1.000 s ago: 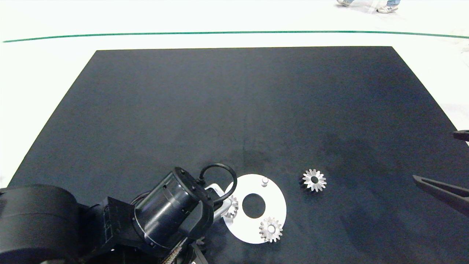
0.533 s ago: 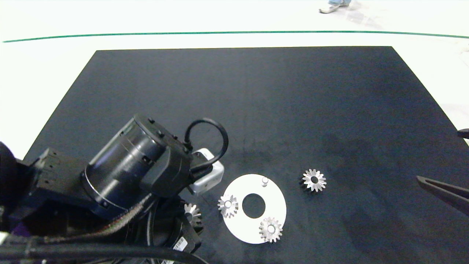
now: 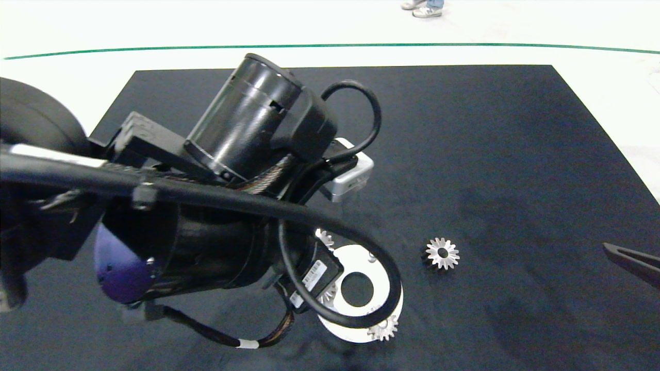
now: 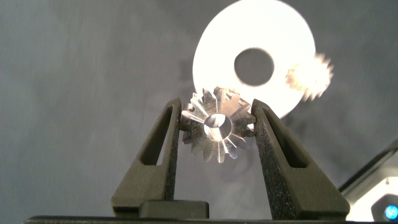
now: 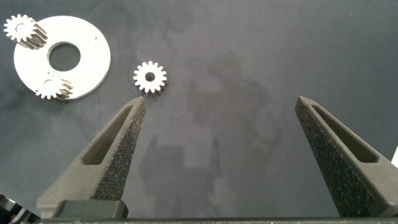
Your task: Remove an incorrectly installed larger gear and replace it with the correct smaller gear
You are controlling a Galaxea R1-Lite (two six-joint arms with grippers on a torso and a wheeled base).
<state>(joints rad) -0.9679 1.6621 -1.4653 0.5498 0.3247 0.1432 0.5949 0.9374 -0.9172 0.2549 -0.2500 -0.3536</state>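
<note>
My left gripper [image 4: 217, 104] is shut on the smaller gear [image 4: 217, 127], a silver bevel gear held by its toothed rim above the mat near the white disc [image 4: 249, 25]. In the head view the raised left arm hides most of that gripper, and only a few teeth of the held gear [image 3: 325, 238] show. The disc [image 3: 350, 257] has one bare peg [image 3: 372, 255] and carries two gears [image 3: 384, 327] [image 3: 327, 296], both partly hidden. The larger gear [image 3: 442, 252] [image 5: 149, 78] lies loose on the mat right of the disc. My right gripper [image 5: 221, 99] stands open, well right of it.
A black mat [image 3: 464, 144] covers the table, with white floor and a green line [image 3: 330, 45] beyond. The left arm and its cables [image 3: 232, 170] hang over the mat's left half. A person's shoes [image 3: 423, 7] show at the far edge.
The left arm has risen and swung away from the front left toward the disc, carrying the gear. The right gripper has drawn slightly toward the right edge. The shoes moved left.
</note>
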